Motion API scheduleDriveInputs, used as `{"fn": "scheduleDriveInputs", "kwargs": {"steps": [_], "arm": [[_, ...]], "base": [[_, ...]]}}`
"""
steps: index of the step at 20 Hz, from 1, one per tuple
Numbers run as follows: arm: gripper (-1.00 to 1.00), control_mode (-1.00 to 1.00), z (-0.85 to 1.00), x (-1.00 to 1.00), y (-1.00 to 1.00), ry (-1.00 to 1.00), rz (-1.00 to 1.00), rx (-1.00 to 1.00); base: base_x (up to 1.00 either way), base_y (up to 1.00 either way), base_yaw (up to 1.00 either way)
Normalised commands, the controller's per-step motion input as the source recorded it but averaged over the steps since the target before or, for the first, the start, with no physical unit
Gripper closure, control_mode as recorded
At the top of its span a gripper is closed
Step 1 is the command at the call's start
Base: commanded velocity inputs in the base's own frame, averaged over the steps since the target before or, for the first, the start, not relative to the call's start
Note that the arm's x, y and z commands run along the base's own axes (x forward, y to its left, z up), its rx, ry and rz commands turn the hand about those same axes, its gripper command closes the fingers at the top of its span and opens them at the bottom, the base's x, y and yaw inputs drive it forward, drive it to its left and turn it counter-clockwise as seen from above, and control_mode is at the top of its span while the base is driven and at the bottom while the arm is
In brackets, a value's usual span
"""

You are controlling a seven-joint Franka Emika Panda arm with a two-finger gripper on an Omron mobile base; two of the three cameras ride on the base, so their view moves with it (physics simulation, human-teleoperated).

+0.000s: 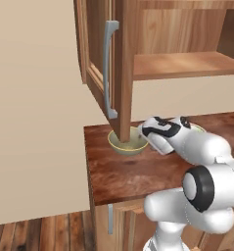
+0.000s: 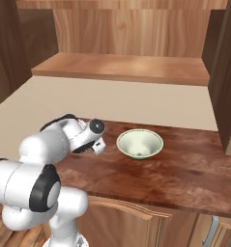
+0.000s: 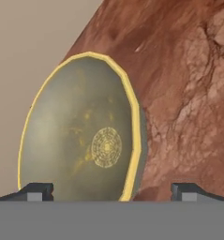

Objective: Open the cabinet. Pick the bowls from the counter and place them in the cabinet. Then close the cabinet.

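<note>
You have the wall cabinet point(image 1: 138, 59) standing open: medium-brown wood, a raised-panel door point(image 1: 96, 63) swung out edge-on with its long grey bar handle point(image 1: 108, 68) facing you, and a bare plank shelf point(image 2: 122, 67) inside. Below it, the worktop point(image 1: 133, 171) is a glossy reddish-brown slab with heavy grain and a thick front edge. The olive-tan bowl point(image 3: 80, 136) sits near the worktop's left end, under the door's lower corner; its round interior is dull and speckled, with a yellow rim and a pale patterned disc at the centre. The wider pale white-green bowl point(image 2: 139, 144) rests further right, smooth inside. Your arm reaches low and nearly level over the worktop, the end effector point(image 3: 111, 191) released, fingers spread wide on either side of the olive-tan bowl's near edge, gripping nothing.
</note>
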Motion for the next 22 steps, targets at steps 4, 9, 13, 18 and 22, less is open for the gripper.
{"fn": "scheduleDriveInputs", "kwargs": {"steps": [4,9,13,18,22], "arm": [[-1.00,-1.00,-0.42,0.31,0.00,0.00,-0.01,0.00],[-1.00,-1.00,-0.40,0.29,-0.03,0.00,-0.01,0.00],[-1.00,-1.00,-0.37,0.24,0.00,0.00,-0.01,0.00],[-1.00,-1.00,-0.31,0.20,0.00,0.00,-0.01,0.00],[1.00,-1.00,-0.25,0.03,0.01,0.00,0.00,0.00]], "base": [[0.00,0.00,0.00],[0.00,0.00,0.00],[0.00,0.00,0.00],[0.00,0.00,0.00],[0.00,0.00,0.00]]}}
